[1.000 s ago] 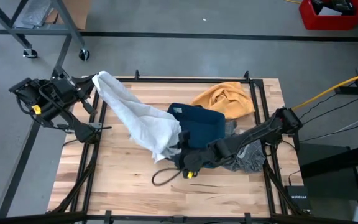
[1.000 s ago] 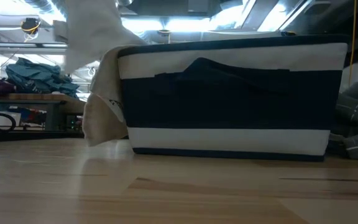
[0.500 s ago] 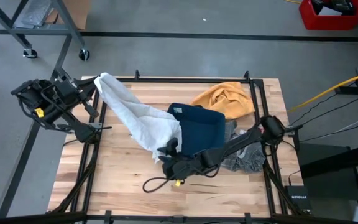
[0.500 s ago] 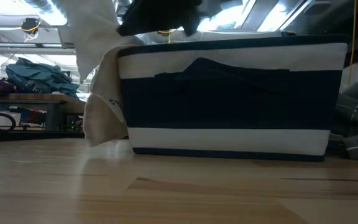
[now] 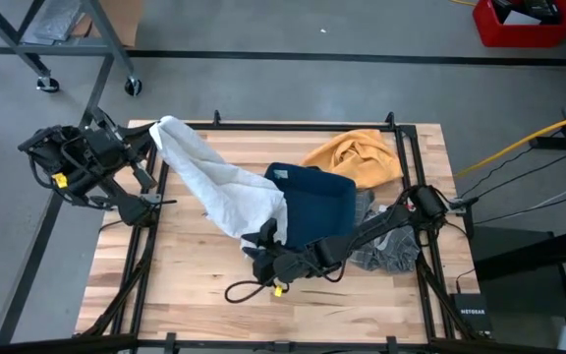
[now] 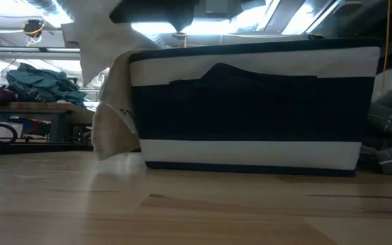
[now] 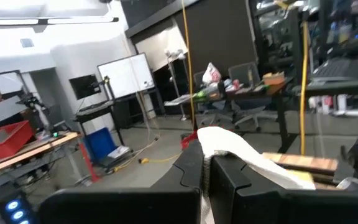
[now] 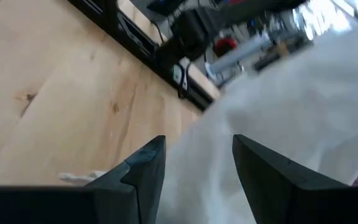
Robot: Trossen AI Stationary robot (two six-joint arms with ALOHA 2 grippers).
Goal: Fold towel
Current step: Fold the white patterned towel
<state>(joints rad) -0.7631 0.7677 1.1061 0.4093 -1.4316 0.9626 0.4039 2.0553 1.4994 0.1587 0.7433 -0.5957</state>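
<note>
With our left gripper (image 5: 148, 136) clamped on the crumpled white cloth towel (image 5: 219, 189), our open right gripper (image 5: 266, 238) must next seize its low edge

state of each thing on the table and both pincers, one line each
white towel: unfolded, one end lifted off the table by the left pincer, the other draped on the navy bin
left pincer: shut on the white towel's corner
right pincer: open, at the towel's lower end
navy bin: upright
orange cloth: crumpled
grey cloth: crumpled
</note>
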